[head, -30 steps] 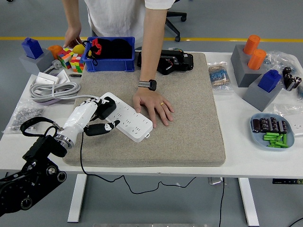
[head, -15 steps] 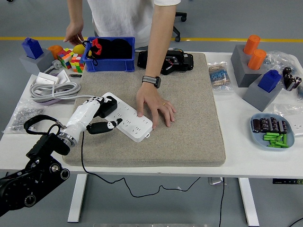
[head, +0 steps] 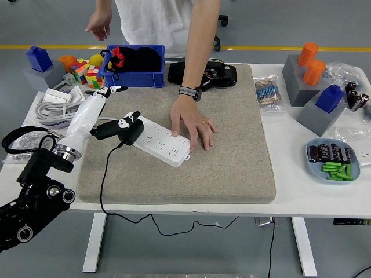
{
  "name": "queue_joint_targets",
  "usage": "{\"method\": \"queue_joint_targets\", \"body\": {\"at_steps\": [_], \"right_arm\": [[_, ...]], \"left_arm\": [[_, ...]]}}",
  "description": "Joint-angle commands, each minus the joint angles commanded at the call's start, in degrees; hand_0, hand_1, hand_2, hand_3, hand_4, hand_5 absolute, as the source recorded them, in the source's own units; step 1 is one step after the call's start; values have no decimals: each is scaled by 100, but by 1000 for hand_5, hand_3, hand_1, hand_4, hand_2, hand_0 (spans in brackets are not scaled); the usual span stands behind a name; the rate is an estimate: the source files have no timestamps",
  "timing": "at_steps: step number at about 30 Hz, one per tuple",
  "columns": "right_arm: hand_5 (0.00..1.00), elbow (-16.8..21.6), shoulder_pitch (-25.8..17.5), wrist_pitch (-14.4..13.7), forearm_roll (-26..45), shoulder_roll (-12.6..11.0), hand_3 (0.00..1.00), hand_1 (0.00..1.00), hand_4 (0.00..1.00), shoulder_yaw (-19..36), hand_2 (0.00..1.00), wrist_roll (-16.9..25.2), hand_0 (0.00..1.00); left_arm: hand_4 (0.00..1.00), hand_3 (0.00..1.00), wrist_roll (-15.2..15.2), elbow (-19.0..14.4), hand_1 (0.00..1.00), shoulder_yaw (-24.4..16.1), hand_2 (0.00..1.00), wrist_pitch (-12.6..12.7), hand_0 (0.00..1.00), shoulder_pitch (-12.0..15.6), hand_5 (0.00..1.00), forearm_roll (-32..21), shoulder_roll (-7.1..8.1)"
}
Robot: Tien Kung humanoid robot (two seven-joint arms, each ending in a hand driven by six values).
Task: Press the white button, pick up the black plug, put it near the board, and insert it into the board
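The black plug [head: 128,132] is not gripped by the open left hand [head: 103,119] and sits at the left end of the white board [head: 160,141], its cable trailing down over the felt mat [head: 232,156] toward the near table edge. For a clean insertion, the prongs should be aligned squarely over a socket and pressed straight down. Just beyond, the board's right end is pinned by a person's hand [head: 193,123]. The right hand is not seen.
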Motion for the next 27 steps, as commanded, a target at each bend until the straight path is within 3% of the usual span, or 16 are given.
{"method": "queue_joint_targets", "body": {"at_steps": [12, 27], "right_arm": [[378, -2, 2, 3, -4, 2, 578, 568, 641, 20, 564, -4, 617], [380, 0, 123, -1, 45, -28, 578, 568, 641, -57, 564, -8, 616]], "left_arm": [[824, 861, -167, 34, 976, -1030, 922, 387, 992, 372, 657, -387, -150], [829, 841, -30, 33, 969, -2189, 904, 253, 993, 703, 694, -219, -312]]}}
